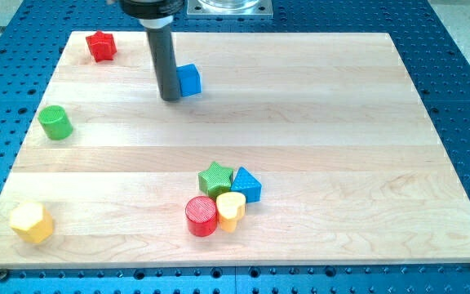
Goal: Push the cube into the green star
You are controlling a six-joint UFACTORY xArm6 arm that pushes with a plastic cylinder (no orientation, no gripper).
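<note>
Toward the view's top, left of centre: my tip, the lower end of a straight dark rod coming down from the top edge, set on the wooden board; it carries no jaws, so nothing is grasped and nothing can be clenched or released. Touching, or all but touching, the tip's right side: blue cube, upright, flat on the board, alone in that area. Near the view's bottom, slightly left of centre, well apart from the cube: a tight cluster of four blocks. Item one, green star, at the cluster's upper left. Item two, blue triangular block, just beside the star on its right, apparently touching it. Item three, red cylinder, below the star, standing on end. Item four, yellow heart-shaped block, between the red cylinder and the blue triangular block, pressed close to both. At the top left corner of the board: red star, by itself. At the left edge, about halfway down: green cylinder, standing on end, by itself. At the bottom left corner: yellow hexagonal block, by itself. Surrounding the board on all sides: blue perforated table surface
</note>
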